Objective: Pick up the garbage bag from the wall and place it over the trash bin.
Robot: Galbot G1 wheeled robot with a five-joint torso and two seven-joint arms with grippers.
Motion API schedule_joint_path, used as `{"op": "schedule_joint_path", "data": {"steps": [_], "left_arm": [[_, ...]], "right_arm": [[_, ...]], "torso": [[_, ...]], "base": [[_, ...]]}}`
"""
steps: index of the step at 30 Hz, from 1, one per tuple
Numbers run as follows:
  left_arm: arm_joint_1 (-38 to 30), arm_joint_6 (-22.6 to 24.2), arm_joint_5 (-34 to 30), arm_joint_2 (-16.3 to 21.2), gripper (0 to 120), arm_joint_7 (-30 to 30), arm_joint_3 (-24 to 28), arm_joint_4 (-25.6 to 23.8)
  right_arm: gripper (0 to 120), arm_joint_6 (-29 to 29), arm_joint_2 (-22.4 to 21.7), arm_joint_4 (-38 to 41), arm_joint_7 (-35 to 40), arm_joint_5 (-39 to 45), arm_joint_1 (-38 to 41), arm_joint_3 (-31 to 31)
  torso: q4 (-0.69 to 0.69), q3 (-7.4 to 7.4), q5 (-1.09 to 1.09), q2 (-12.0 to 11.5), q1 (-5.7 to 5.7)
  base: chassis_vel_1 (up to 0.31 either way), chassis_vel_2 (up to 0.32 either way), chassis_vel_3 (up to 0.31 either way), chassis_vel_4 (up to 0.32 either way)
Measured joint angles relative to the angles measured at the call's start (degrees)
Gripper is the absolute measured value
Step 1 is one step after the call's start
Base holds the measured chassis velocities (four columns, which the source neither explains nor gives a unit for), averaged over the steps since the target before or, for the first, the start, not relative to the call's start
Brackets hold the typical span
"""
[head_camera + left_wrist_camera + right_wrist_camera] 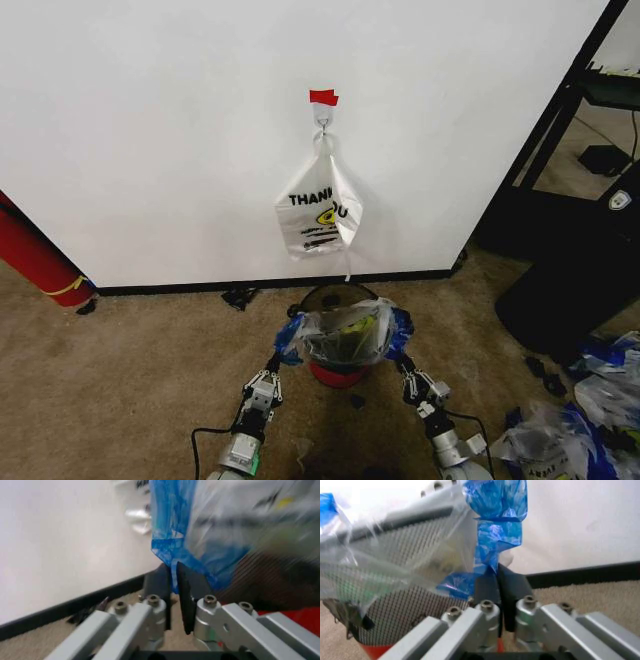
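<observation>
Left tool (274,362): positioned low, at the left side of the trash bin (338,372). In the left wrist view its fingers (159,583) are slightly apart around a blue handle strip of the garbage bag (175,536), with the strip rising from between them. The plastic above is blurred and further detail cannot be read there.

Between the two tools: the garbage bag (345,332) is draped over the top of the bin. It is thin and see-through, with blue strips at both sides and a yellow print visible through the film. The bin's black mesh shows through the plastic, and its red base sits on the carpet (130,380) below the bag's lower edge.

Beyond the tools: the wall (150,130), white with a black baseboard. A hook (323,118) under a red tape mark (323,97) carries an opaque white bag (318,212) with black lettering, hanging directly behind and above the bin.

Right tool (404,362): positioned low, at the right side of the bin. In the right wrist view its fingers (512,587) are closed on the other blue strip of the garbage bag (497,525), the mesh wall of the bin (415,603) just beside them.

Right of the right tool: a pile of plastic bags (580,420) on the carpet, well apart from the bin.
</observation>
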Motion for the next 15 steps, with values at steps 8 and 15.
{"op": "schedule_joint_path", "data": {"steps": [8,15], "left_arm": [[4.5,-1.8,2.7,4.5,42,3.9,-1.7,-6.0],[8.3,-4.5,4.3,9.5,68,5.9,-4.2,-9.5]], "right_arm": [[33,-1.8,-5.5,3.1,-1.2,0.1,-4.4,1.9],[58,0.1,-10.8,6.5,-1.7,-2.0,-8.5,3.3]], "torso": [[0.0,0.0,0.0,0.0,0.0],[0.0,0.0,-0.01,0.0,0.0]], "base": [[0.0,0.0,0.0,0.0],[0.0,0.0,0.0,0.0]]}}
